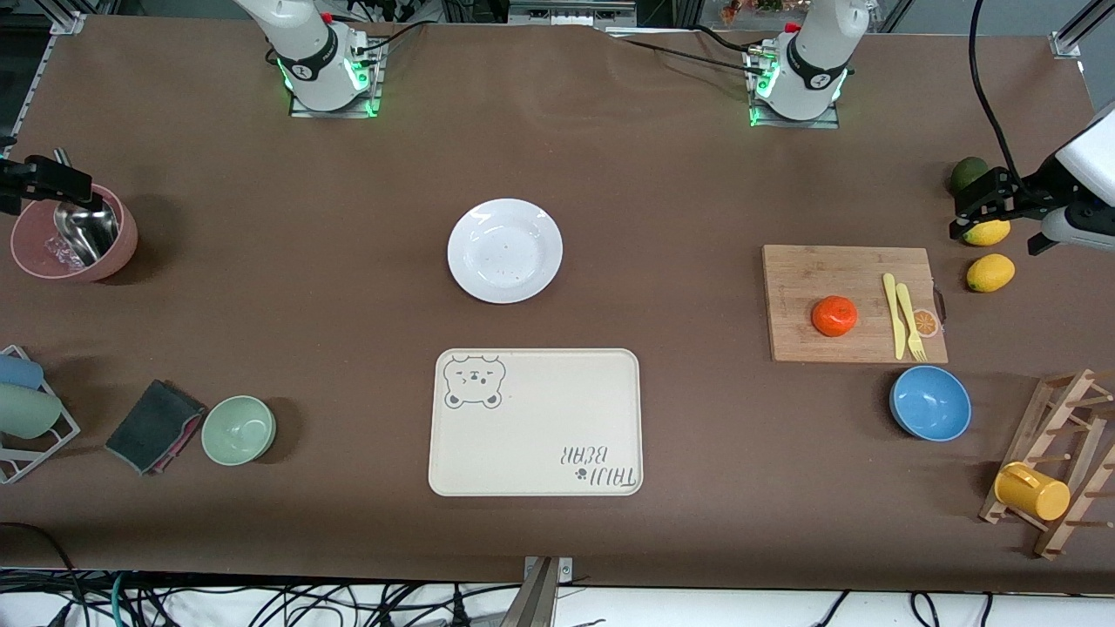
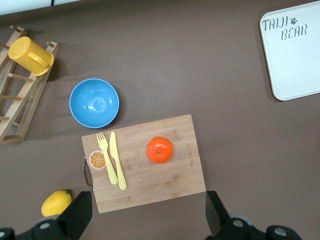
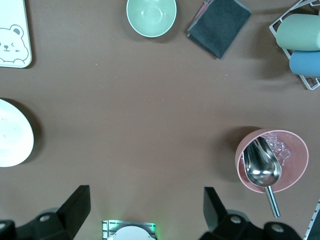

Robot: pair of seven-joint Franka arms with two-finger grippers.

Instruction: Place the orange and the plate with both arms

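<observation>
- A brown table [image 1: 348,540] seen from above, described from the camera's edge toward the robots' bases
- Nearest, at the middle of the camera's edge, a cream tray [image 1: 536,422] with a bear face in one corner and the words "TAIJI BEAR" in the corner diagonal to it
- Level with the tray, toward the right arm's end: a pale green bowl [image 1: 239,429], a folded dark cloth [image 1: 154,426] and a wire rack [image 1: 26,431] with cups
- Toward the left arm's end: a blue bowl [image 1: 930,402] and a wooden rack [image 1: 1058,470] with a yellow mug [image 1: 1031,491]
- Farther in, a wooden cutting board [image 1: 849,303] carries the orange [image 1: 834,315] near its centre, a yellow plastic fork and knife [image 1: 903,315] and an orange-slice tag; faint print on the board is unreadable
- The white plate [image 1: 505,251] sits empty in the table's middle, just farther than the tray
- Two lemons [image 1: 989,273] and an avocado [image 1: 968,174] lie near the left arm's edge
- The left gripper [image 1: 980,213] hangs over the lemons, jaws spread wide, holding nothing
- The right gripper [image 1: 39,178] hangs over a pink bowl [image 1: 74,233] with a metal scoop, jaws wide, empty
- Judged next: the left gripper centres over the orange, descends clear of the cutlery and closes gently; the right gripper takes the plate by its rim
</observation>
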